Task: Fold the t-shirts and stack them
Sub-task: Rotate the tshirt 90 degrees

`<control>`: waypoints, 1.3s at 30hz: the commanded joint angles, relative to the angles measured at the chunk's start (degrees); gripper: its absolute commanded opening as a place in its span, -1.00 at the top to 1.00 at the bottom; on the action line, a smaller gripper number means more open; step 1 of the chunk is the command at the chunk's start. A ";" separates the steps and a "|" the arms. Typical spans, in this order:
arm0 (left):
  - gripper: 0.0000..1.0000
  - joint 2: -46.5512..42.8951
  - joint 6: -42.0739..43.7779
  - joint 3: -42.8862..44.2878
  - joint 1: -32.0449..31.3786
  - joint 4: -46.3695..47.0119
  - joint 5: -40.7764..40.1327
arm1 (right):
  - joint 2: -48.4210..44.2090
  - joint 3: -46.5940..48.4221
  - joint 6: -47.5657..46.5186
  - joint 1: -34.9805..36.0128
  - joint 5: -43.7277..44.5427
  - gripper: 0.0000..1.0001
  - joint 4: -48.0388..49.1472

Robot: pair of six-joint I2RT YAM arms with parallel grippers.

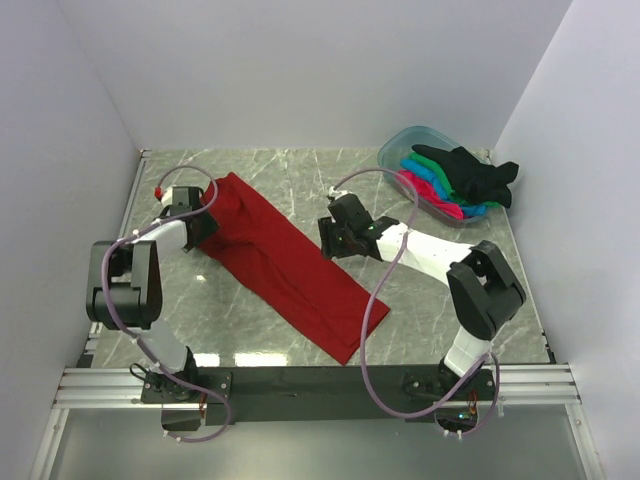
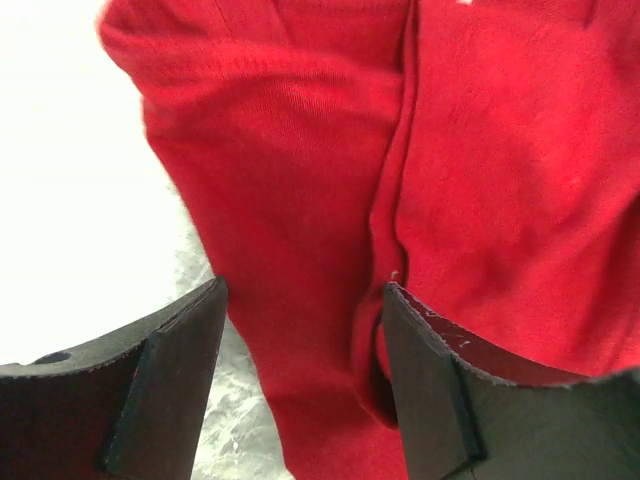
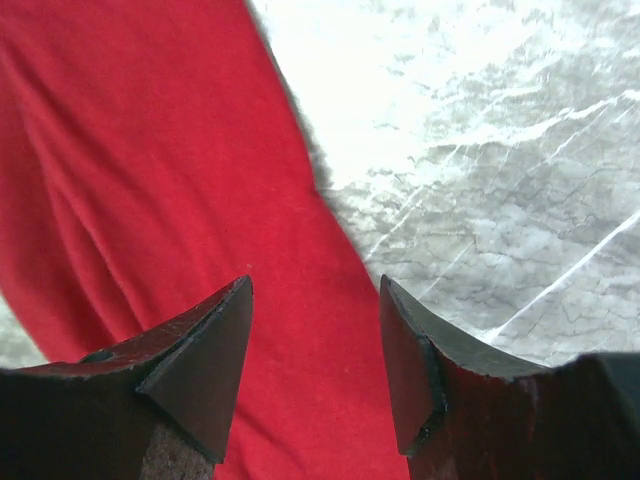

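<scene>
We judge the dark red t-shirt (image 1: pixel 285 265) to be mid-fold: it lies on the marbled desk (image 1: pixel 290 175) as a long, soft, creased strip, so next we must pinch one end and carry it over the other. Our left hand (image 2: pixel 303 292) is spread open over the strip's far end and our right hand (image 3: pixel 315 283) is open at its right edge (neither grips cloth), while the other shirts (image 1: pixel 470 172) sit heaped in the clear tub (image 1: pixel 395 150).
</scene>
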 commanded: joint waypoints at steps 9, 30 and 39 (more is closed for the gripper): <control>-0.38 -1.39 -0.89 0.85 -0.38 3.04 2.45 | -1.18 -3.95 -0.38 1.81 -4.02 -0.20 5.74; -0.29 -12.91 -1.51 -11.11 -4.25 8.75 9.38 | -7.68 -4.73 2.52 8.24 -0.85 -0.20 3.81; 0.01 -7.81 -1.77 -7.33 -5.30 8.22 7.98 | -13.31 -9.83 2.52 8.42 -1.20 -0.20 6.09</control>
